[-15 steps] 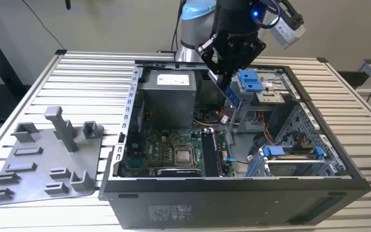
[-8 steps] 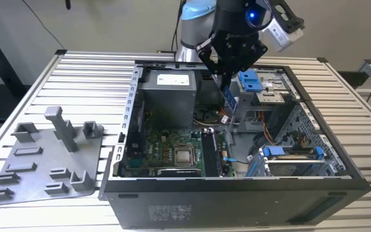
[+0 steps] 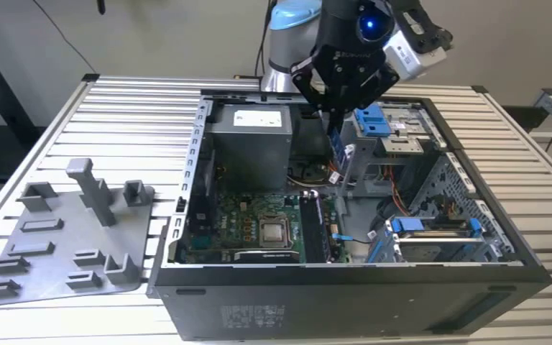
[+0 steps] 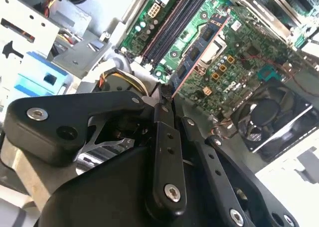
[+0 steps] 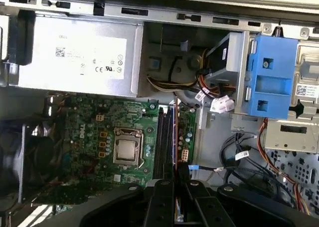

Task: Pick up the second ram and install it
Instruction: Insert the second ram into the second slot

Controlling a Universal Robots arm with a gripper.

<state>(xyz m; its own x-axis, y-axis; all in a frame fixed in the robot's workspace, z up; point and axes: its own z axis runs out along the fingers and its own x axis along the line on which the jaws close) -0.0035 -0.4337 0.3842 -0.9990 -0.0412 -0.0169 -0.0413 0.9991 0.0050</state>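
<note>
A desk (image 3: 113,108) of pale metal slats stands before a plain wall. On it lies an open computer case (image 3: 353,302), and at the exterior view's left a grey holder tray (image 3: 55,237) with upright posts.

The pincer (image 3: 336,118) hangs over the far part of the case. It is clenched on the second ram (image 3: 339,147), which it grips by one end, so that the stick hangs down into the case, well above the motherboard (image 3: 247,215). In the second wrist view the stick (image 4: 202,50) reaches out from the pincer (image 4: 160,101) over the green board. It lies almost along the long dark memory slots (image 4: 174,27), but a little to their side. In the first wrist view the stick shows as a thin edge (image 5: 176,132) just beside the slots (image 5: 162,137).

The step in hand seems to be bringing the stick over its slot; the seating is not yet done. To do it well, the arm should keep the stick's long edge parallel to the slot and centred over it, with the notch on the matching side. The descent should be slow and straight. The grip is at one end only, so the stick may tilt when it meets the slot. The cables (image 5: 174,82) near the far end of the slots should stay free of the stick.
</note>
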